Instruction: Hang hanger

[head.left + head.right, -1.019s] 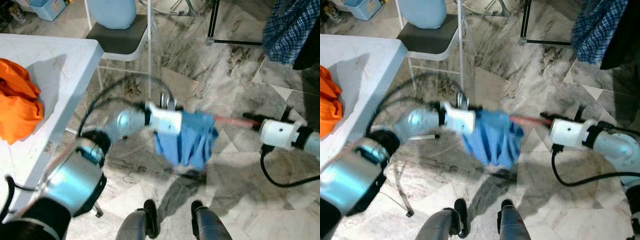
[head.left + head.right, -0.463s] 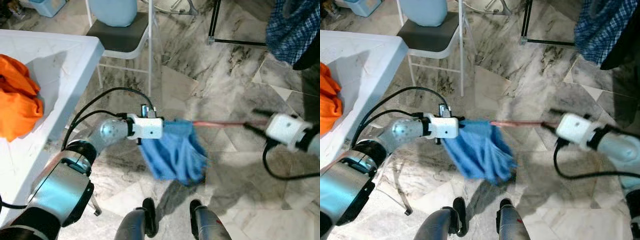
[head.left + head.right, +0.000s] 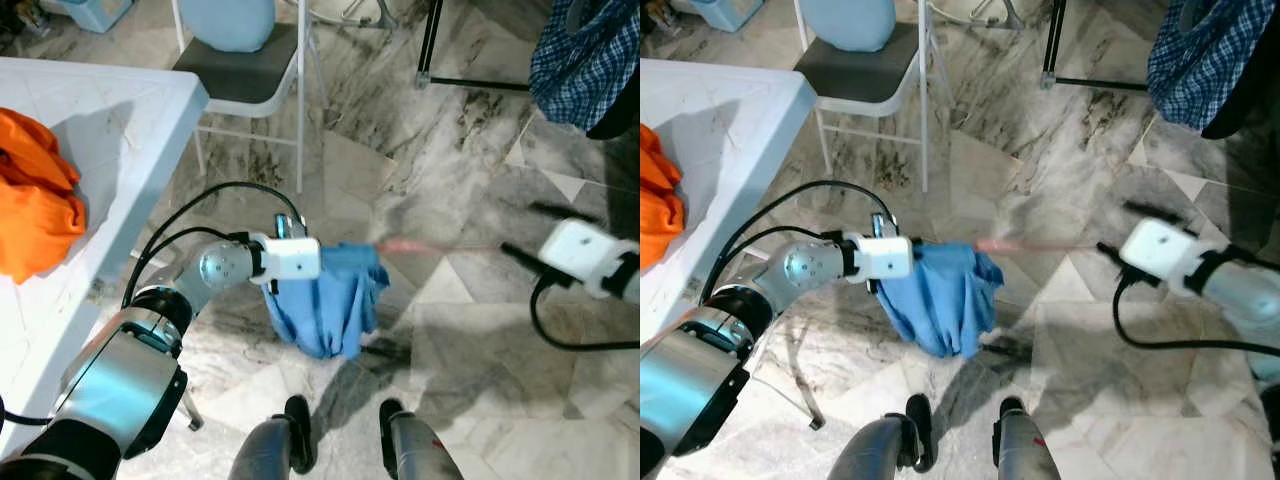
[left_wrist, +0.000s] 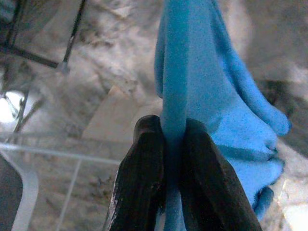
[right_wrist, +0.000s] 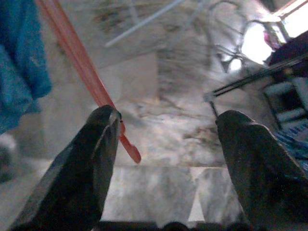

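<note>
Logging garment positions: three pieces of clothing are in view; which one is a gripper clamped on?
The blue garment, pinched by the left gripper above the floor. The orange garment lies on the white table; the plaid shirt hangs apart.

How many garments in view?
3: blue cloth on the hanger, clamped in the left end effector; orange one on the table; plaid shirt hanging far right.
</note>
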`<state>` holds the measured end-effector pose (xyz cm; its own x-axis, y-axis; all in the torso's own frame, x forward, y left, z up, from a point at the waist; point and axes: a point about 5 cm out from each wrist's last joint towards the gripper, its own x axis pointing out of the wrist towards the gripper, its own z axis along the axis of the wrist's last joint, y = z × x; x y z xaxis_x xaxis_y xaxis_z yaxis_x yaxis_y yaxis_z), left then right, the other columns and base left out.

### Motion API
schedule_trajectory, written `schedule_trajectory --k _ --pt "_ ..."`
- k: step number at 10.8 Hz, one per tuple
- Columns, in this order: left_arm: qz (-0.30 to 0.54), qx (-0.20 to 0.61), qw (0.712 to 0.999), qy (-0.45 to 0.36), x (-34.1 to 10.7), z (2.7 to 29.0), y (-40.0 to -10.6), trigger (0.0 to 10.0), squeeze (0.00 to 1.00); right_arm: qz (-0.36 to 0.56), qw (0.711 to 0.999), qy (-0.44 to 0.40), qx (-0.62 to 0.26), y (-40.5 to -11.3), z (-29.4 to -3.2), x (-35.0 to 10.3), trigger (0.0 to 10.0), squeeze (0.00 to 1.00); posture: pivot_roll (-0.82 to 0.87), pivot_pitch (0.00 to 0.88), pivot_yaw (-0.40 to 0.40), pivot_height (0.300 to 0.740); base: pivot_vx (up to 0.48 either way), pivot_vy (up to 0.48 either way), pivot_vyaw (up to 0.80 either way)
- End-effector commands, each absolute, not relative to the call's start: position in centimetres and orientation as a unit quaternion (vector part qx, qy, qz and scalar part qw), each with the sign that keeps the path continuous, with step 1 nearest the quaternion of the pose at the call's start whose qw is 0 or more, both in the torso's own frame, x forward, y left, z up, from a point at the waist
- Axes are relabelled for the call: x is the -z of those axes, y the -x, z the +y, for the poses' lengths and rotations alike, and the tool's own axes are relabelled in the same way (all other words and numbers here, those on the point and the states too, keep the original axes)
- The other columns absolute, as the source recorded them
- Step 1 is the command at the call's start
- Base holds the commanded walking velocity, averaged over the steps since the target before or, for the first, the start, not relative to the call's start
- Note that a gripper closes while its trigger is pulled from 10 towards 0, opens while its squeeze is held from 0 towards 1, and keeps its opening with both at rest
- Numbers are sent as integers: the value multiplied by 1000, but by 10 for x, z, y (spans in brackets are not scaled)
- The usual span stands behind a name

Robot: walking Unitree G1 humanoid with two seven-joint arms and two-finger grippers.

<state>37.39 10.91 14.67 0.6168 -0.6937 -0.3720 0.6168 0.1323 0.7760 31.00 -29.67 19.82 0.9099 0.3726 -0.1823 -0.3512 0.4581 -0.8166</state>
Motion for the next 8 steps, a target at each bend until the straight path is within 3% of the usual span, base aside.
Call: schedule_trajectory --k 1,2,5,6,8 --pt "-35 417 773 -476 -147 117 -375 0 0 -9 859 469 -206 -305 -300 -198 10000 1000 -249 352 170 740 0 0 0" --pt "-37 383 824 -415 -152 120 -379 0 0 -16 903 406 -141 -294 -313 -195 10000 1000 -247 357 173 740 0 0 0" --pt "-49 351 875 -329 -158 123 -382 0 0 -22 952 300 -52 -272 -310 -163 10000 1000 -238 350 171 740 0 0 0" --pt "-59 337 894 -289 -165 123 -385 0 0 -16 969 247 -30 -263 -299 -144 10000 0 -226 342 168 740 0 0 0" --pt "-76 335 899 -271 -175 120 -388 0 0 -10 981 193 -11 -261 -283 -129 10000 0 -221 342 171 740 0 0 0"
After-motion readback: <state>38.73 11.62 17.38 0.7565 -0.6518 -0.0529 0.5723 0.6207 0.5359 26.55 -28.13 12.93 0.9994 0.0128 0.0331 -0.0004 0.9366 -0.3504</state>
